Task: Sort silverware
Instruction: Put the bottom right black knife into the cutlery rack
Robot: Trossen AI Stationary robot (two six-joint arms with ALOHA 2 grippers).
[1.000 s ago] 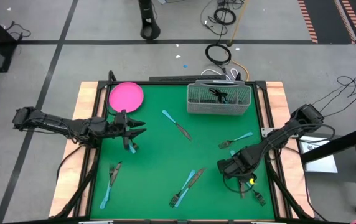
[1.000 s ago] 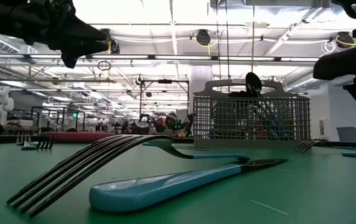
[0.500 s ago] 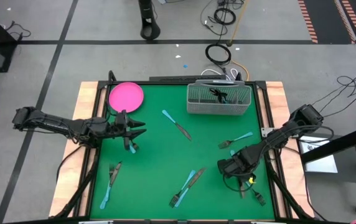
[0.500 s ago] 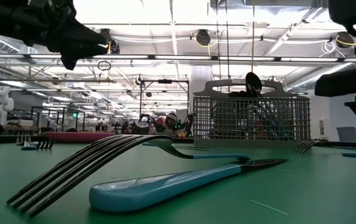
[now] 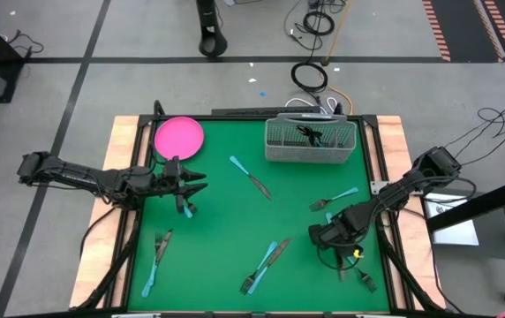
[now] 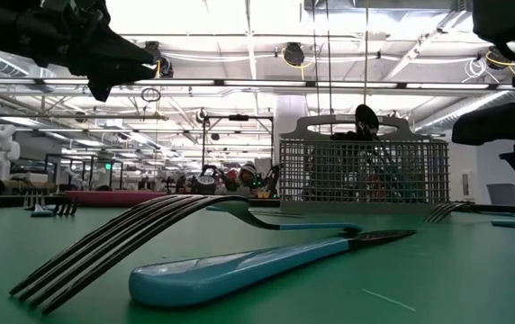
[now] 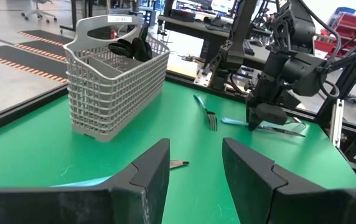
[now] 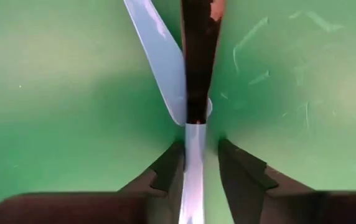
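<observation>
while the right hand (image 8: 196, 163) at the table's (image 5: 217, 221) four o'clock pinches narrow onto a blue handle (image 8: 193, 155), probably a knife's, lift straight up, clear of the crossing piece (image 8: 156, 56); the left hand (image 7: 193, 163) waits open at nine.

Left pincer (image 7: 195, 171) gapes over green table (image 7: 35, 149) — basket (image 7: 112, 78), fork (image 7: 207, 114) beyond.

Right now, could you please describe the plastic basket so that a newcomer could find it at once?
Start from the green table and look along its far edge. To the right of the round pink plate stands the basket, a grey box of plastic lattice with an arched handle. It is the only upright container; everything else on the table lies flat.
</observation>
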